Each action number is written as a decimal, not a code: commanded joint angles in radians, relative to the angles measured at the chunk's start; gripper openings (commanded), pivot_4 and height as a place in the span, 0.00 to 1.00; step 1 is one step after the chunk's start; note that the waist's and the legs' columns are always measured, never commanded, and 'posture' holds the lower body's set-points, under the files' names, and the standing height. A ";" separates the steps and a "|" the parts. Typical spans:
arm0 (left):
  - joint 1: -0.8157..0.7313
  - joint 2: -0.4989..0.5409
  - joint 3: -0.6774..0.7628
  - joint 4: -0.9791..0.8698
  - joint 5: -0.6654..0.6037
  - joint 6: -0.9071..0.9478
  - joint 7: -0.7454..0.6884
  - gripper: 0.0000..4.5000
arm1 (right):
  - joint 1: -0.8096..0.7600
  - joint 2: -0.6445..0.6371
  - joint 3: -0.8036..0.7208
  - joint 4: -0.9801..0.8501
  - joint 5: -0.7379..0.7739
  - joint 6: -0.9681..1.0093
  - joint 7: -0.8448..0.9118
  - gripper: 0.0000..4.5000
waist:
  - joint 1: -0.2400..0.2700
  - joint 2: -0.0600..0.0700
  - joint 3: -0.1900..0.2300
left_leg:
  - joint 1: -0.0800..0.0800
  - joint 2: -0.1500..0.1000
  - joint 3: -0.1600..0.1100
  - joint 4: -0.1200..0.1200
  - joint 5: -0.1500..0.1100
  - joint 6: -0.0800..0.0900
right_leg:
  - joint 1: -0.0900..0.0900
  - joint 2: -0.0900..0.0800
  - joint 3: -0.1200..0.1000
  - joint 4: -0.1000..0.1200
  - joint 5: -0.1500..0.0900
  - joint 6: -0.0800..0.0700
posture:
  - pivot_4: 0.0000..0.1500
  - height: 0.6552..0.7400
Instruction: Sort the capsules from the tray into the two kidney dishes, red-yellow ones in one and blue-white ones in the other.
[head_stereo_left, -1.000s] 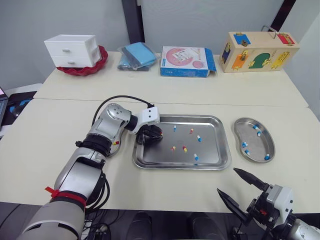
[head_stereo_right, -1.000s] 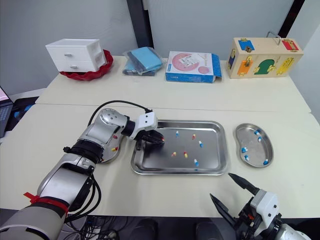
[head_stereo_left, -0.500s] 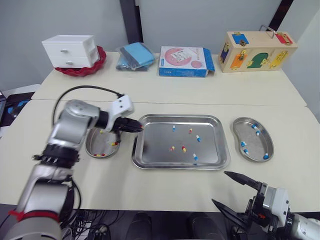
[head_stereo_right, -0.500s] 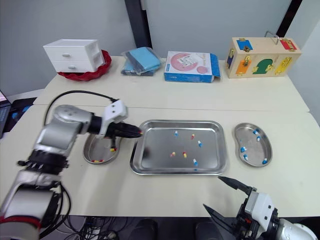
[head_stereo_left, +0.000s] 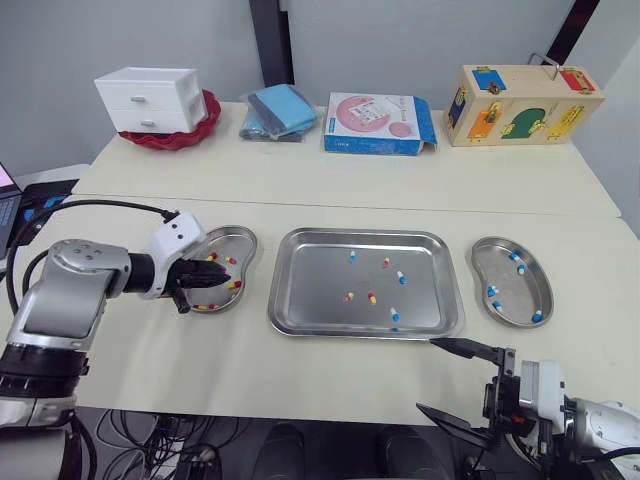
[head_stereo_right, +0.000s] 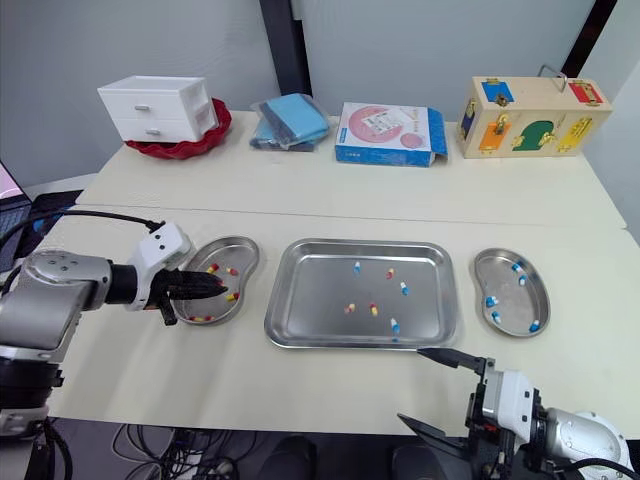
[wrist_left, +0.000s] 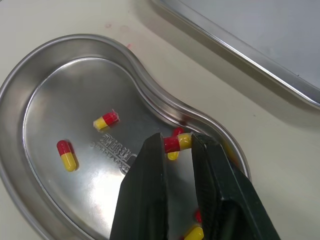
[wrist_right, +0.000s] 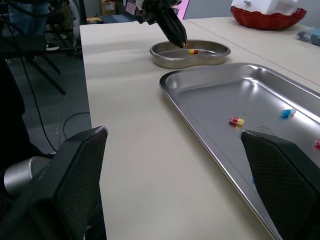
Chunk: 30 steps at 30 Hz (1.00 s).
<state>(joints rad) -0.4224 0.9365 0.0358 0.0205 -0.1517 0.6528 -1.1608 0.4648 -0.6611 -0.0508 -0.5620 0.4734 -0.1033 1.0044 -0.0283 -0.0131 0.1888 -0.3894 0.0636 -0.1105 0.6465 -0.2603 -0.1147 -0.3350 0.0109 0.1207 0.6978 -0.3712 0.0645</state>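
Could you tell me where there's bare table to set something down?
Free: the wide band between the tray and the blue box behind it; the near strip before the tray, beside the right gripper. Crowded: the left kidney dish, where the left gripper holds a red-yellow capsule.

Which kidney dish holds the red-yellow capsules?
The left dish, where the left gripper holds a red-yellow capsule; the right dish holds blue-white ones.
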 joint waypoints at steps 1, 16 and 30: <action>-0.009 0.002 0.038 0.001 -0.055 0.046 0.008 0.10 | -0.003 0.007 0.002 -0.011 0.011 -0.009 0.003 1.00 | -0.001 0.000 0.000 | 0.000 0.000 0.000 0.000 0.000 0.000 | 0.000 0.000 0.000 0.000 0.000 0.000 | 1.00 1.00; -0.078 0.043 0.003 0.116 -0.113 0.066 -0.034 0.97 | 0.053 0.024 -0.016 -0.053 0.012 -0.007 -0.036 1.00 | -0.003 0.000 0.000 | 0.000 0.000 0.000 0.000 0.000 0.000 | 0.000 0.000 0.000 0.000 0.000 0.000 | 1.00 1.00; 0.208 0.172 0.288 0.031 -0.202 0.007 -0.078 0.99 | 0.132 -0.100 -0.321 -0.060 0.176 0.205 -0.062 1.00 | -0.007 0.001 0.001 | 0.000 0.001 0.001 -0.001 0.000 0.000 | -0.002 0.000 0.001 0.000 0.000 0.000 | 1.00 1.00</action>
<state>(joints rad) -0.2453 1.0756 0.2152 0.0778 -0.3321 0.6868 -1.2357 0.5748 -0.7293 -0.2785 -0.5984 0.5966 0.0434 0.9386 -0.0355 -0.0122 0.1893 -0.3894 0.0643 -0.1086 0.6452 -0.2604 -0.1147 -0.3366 0.0108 0.1223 0.6978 -0.3713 0.0642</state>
